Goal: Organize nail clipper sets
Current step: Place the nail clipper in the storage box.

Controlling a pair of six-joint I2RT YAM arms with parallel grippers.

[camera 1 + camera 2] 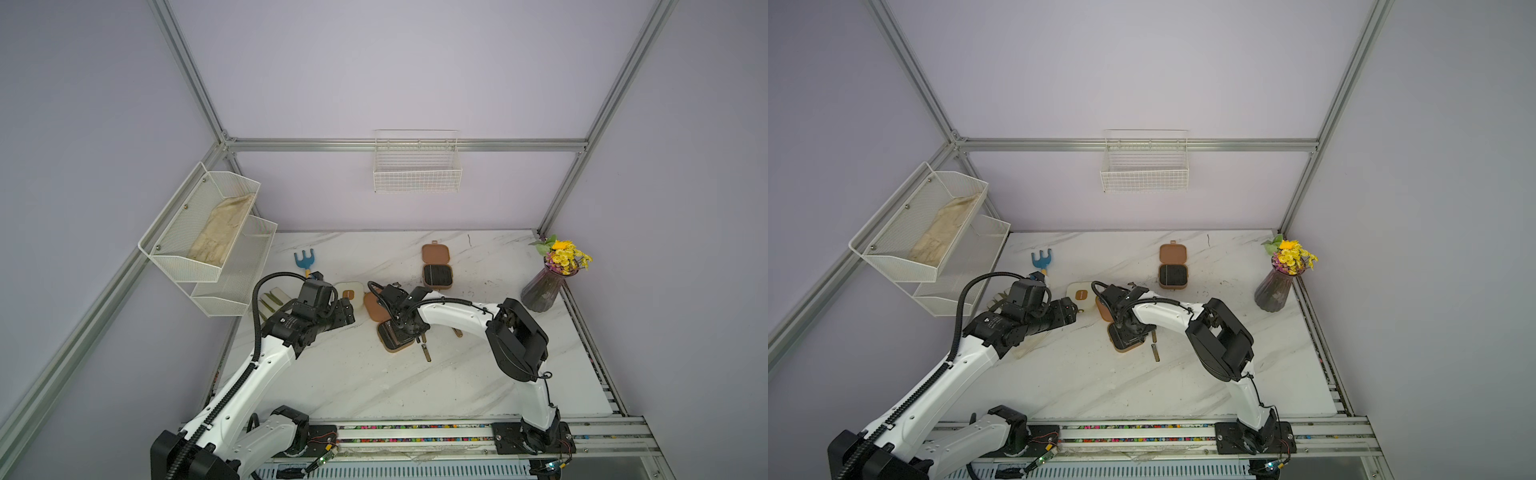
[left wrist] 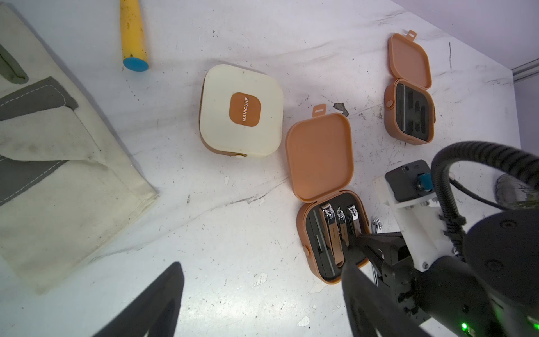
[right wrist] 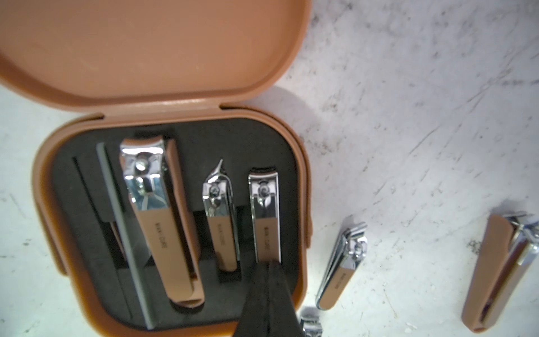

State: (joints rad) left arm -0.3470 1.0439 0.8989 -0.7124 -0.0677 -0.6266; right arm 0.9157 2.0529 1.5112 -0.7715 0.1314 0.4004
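A brown case lies open at mid-table, its lid [image 2: 319,157] flat and its black-lined base [image 3: 180,119] holding three clippers and a file. My right gripper [image 3: 268,264] is shut, its tips touching the end of the small clipper [image 3: 265,216] nearest the base's edge. Loose clippers [image 3: 341,265] [image 3: 501,271] lie on the table beside that case. A closed cream case [image 2: 240,111] sits next to the brown lid. Farther back, a second brown case [image 1: 436,266] stands open. My left gripper [image 2: 262,291] hangs open over bare table near the cream case, holding nothing.
A blue-and-yellow toy rake [image 1: 304,259] lies at the back left. A cream and grey cloth [image 2: 58,146] lies beside the left arm. White mesh shelves [image 1: 208,232] hang on the left wall, with a wire basket [image 1: 417,166] on the back wall. A flower vase [image 1: 544,291] stands at the right edge.
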